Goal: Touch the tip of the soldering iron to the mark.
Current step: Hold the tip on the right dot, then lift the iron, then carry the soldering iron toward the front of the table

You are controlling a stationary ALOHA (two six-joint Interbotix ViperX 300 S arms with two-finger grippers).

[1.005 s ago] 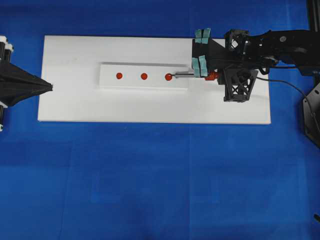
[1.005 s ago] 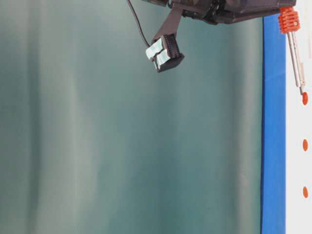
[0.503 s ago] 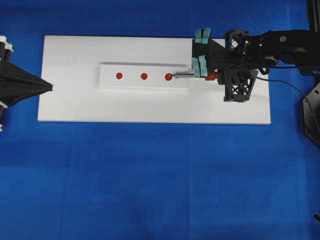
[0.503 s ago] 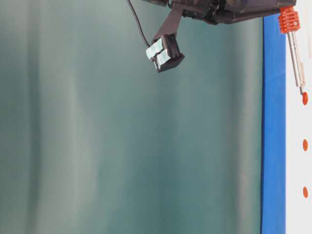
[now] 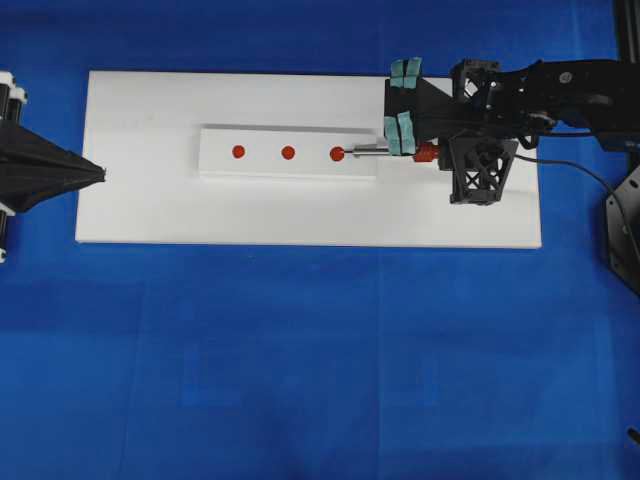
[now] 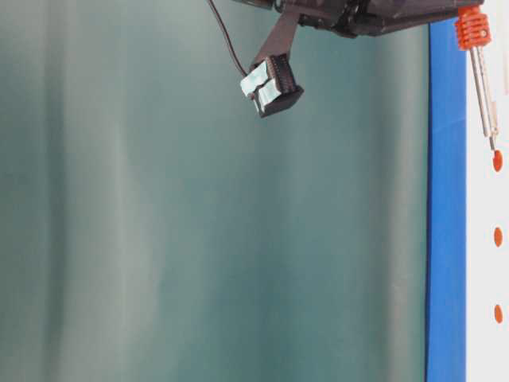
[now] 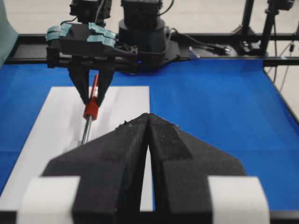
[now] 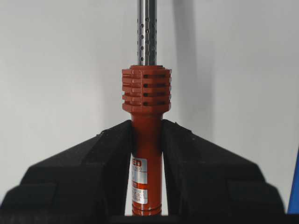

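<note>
The soldering iron (image 5: 385,151) lies level over the white block (image 5: 262,168), its tip at the right edge of the right end dot (image 5: 337,153). The mark (image 5: 288,152) is that right end dot. My right gripper (image 5: 427,151) is shut on the red-orange handle (image 8: 146,98); the wrist view shows only the shaft, not the tip. In the table-level view the iron (image 6: 483,87) points at the top dot, which is the mark. My left gripper (image 5: 100,173) is shut and empty at the board's left edge.
The block sits on a white board (image 5: 300,215) on the blue table. A left end dot (image 5: 238,152) lies beyond the middle dot. The right arm's black cord (image 5: 585,175) runs off to the right. The left wrist view shows the right gripper (image 7: 92,99) facing it.
The iron has drawn back slightly to the right, so its tip has shifted from over the right end dot to its right edge. The left arm has not moved.
</note>
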